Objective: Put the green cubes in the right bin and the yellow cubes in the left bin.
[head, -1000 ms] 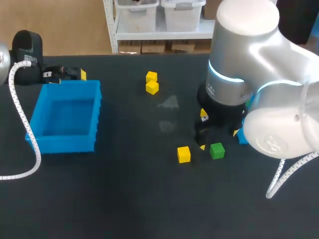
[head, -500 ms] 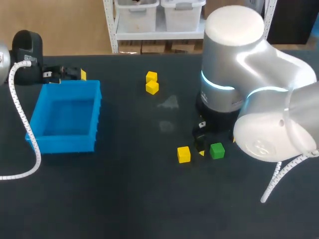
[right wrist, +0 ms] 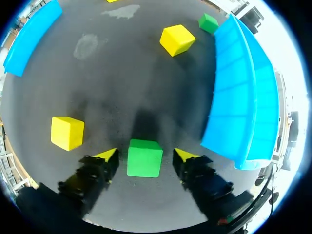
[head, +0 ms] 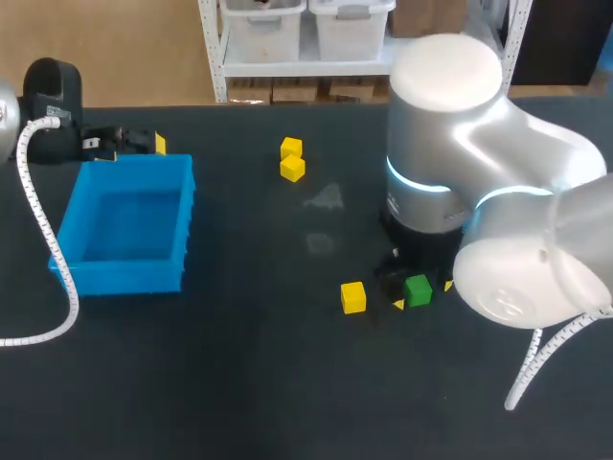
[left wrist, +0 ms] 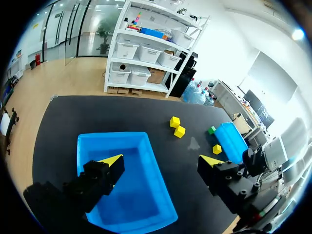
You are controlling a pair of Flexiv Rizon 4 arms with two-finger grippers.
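Just outside the right bin (right wrist: 236, 97) sits a green cube (right wrist: 144, 157).

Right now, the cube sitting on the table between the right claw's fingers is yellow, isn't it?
No. It is a green cube, not a yellow one. It does sit on the table between the open fingers of the right claw. The right wrist view shows this; the nearest yellow cube lies off to one side of the claw.
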